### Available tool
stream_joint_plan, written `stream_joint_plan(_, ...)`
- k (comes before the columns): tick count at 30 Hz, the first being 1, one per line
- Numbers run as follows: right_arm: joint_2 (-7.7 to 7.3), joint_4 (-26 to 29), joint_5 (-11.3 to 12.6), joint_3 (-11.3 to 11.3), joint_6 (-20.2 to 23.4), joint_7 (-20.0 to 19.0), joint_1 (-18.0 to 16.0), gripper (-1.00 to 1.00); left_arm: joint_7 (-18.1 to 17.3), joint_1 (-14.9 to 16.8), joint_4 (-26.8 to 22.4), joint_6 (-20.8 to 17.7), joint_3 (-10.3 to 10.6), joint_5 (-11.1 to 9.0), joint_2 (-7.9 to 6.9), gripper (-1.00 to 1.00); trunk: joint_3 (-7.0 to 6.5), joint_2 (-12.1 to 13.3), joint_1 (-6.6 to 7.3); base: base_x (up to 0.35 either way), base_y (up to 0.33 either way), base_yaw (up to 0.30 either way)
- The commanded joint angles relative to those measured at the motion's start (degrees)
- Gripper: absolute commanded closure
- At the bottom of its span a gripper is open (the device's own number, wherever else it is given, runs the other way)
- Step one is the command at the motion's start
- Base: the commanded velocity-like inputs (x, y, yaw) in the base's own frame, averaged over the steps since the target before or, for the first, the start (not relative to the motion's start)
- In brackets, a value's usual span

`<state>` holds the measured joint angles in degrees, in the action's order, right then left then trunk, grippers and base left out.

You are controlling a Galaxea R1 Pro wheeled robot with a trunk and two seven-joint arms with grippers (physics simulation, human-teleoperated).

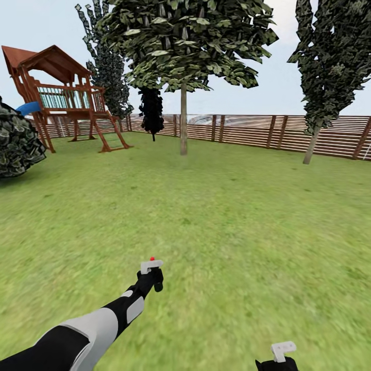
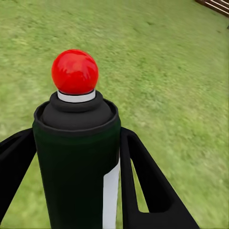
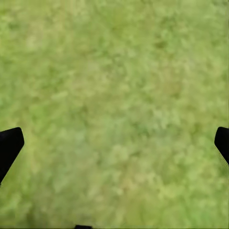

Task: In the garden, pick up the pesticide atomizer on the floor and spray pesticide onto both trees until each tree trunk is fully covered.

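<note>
Out over the lawn, ahead of the robot at the end of the outstretched left arm, the atomizer sits clamped in the left gripper. In the left wrist view the dark bottle stands upright between the two black fingers, which press its sides; the red dot tops the cap and a pale strip runs down one side. So the pickup looks done, and the step in hand is carrying the bottle to a tree.

The nearer broad-leaved tree has its trunk straight ahead, well apart from the bottle, standing before the slat fence. A second, leaning trunk rises further right by the fence. No white specks show on either trunk, so spraying seems not yet begun.

To do this well, the base should roll close to the middle trunk, keeping the bottle upright and the grip firm, with the spray head turned toward the bark. Then the arm should sweep up and down and work around the trunk for full cover.

The right gripper hangs low at the robot's right side. Its wrist view shows the two fingertips wide apart over bare grass, holding and touching nothing.

A play tower stands far left.
</note>
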<state>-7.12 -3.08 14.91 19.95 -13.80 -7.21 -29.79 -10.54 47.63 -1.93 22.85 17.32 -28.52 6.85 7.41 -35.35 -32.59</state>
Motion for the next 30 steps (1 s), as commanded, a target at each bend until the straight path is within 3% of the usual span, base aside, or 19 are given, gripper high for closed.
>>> stream_joint_plan(1,0.0,0.0,0.0,0.0,0.0,0.0,0.0,-1.0,0.01,0.0,-0.01,0.0,-0.01,0.0,0.0,1.0,0.0,0.0,0.0,0.35,0.0,0.0)
stream_joint_plan(30,0.03,0.0,0.0,0.0,0.0,0.0,0.09,-1.0,-0.01,0.0,-0.01,0.0,0.01,0.03,0.0,1.0,0.0,0.0,0.0,0.35,0.0,0.0)
